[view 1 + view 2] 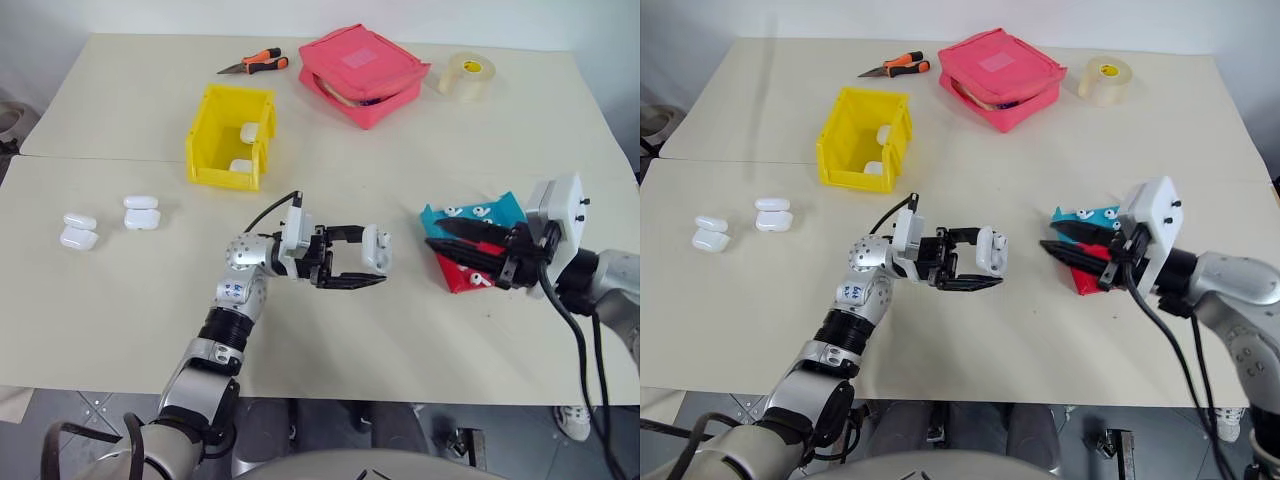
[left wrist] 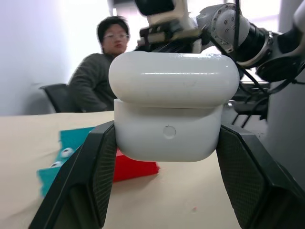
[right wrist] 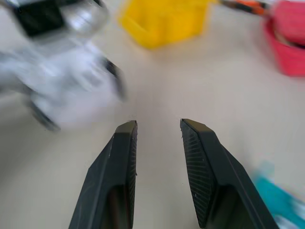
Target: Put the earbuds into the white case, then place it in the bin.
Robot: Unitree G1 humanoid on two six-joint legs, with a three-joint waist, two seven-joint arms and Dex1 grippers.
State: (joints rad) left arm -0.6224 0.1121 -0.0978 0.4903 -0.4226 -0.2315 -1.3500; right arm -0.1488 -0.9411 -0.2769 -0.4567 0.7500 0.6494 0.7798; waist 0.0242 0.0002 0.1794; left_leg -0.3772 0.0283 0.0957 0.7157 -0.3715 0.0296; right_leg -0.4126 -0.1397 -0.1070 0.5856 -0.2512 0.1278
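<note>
Earbuds [image 1: 482,211] sit on the teal and red tray [image 1: 505,209] by my right gripper [image 1: 455,245], left gripper [image 1: 362,267] presenting the white case [image 1: 376,248]; left wrist: clamped on it, lid open; right wrist: fingers [image 3: 203,157] apart, empty.

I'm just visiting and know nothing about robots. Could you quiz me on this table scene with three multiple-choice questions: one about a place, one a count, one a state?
1. Where does the roll of clear tape lie?
A. inside the yellow bin
B. at the far right of the table, beside the pink-red fabric pouch
C. beside the left arm

2. How many small white cases lie on the table left of the yellow plastic bin?
A. two
B. five
C. none

3. The left gripper is:
A. empty
B. shut on a glossy white case
C. holding pliers

Answers: 1 B, it sits by the pouch; 2 A, two lie there; 3 B, fingers clamp its sides.
</note>
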